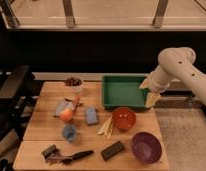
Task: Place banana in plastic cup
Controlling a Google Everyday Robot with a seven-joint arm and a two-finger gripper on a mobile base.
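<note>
The banana (107, 128) is pale yellow and lies on the wooden table (36, 127) just left of an orange bowl. The plastic cup (69, 132) is blue and stands upright to the left of the banana, near the table's middle front. My gripper (152, 98) hangs from the white arm (177, 67) at the right, over the right edge of the green tray. It is well above and to the right of the banana and far from the cup.
A green tray (123, 104) sits at the back right. An orange bowl (124, 118) and a purple bowl (145, 147) are at the front right. A blue sponge (91, 116), an orange fruit (67, 114), a black block (112, 150), a dark brush (71, 157) and a small bowl (73, 82) lie around the cup.
</note>
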